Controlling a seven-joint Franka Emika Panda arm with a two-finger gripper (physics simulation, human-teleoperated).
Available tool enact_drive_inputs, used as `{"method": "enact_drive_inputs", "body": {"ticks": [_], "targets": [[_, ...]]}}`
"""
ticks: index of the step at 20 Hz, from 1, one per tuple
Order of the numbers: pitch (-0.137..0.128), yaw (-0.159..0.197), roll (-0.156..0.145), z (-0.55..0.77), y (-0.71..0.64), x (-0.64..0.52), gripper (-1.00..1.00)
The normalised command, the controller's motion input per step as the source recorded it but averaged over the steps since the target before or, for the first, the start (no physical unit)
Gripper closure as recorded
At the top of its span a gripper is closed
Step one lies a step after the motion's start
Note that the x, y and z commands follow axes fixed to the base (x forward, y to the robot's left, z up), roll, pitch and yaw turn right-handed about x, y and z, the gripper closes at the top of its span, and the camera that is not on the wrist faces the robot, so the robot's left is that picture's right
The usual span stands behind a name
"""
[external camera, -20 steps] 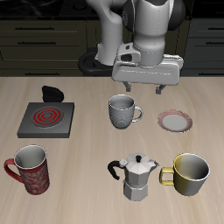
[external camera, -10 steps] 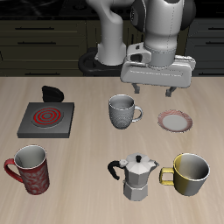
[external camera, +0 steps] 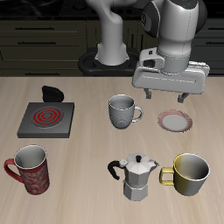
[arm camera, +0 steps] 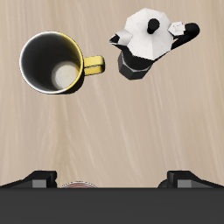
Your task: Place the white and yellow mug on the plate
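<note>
The white and yellow mug [external camera: 191, 173] stands upright near the table's front edge, its handle toward the moka pot; it also shows in the wrist view [arm camera: 53, 64], with a mostly dark inside. The plate [external camera: 176, 121] is a small white disc with a pinkish-red rim, lying farther back than the mug; only a sliver of its rim [arm camera: 77, 185] shows in the wrist view. My gripper [external camera: 166, 95] hangs open and empty above the table, just behind the plate and well above the mug. Its fingertips [arm camera: 40, 178] show spread wide apart.
A silver moka pot [external camera: 135, 175] stands beside the yellow mug. A grey-white patterned mug [external camera: 122, 111] stands mid-table beside the plate. A red patterned mug [external camera: 31, 167], a grey burner with a red spiral [external camera: 46, 118] and a black object [external camera: 52, 93] are across the table.
My gripper has moved sideways across the table toward the plate's side, from above the grey-white mug to just behind the plate. It stayed open. No object has moved.
</note>
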Motion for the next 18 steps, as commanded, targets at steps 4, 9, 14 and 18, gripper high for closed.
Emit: {"method": "enact_drive_inputs", "body": {"ticks": [4, 9, 14, 18], "targets": [[-0.025, -0.006, 0.005, -0.02, 0.11, 0.1, -1.0], [-0.045, 0.001, 0.006, -0.07, 0.2, 0.14, -1.0], [0.003, -0.003, 0.017, -0.02, 0.17, 0.16, -1.0], [0.007, -0.014, -0.008, 0.0, 0.1, 0.16, -1.0]]}}
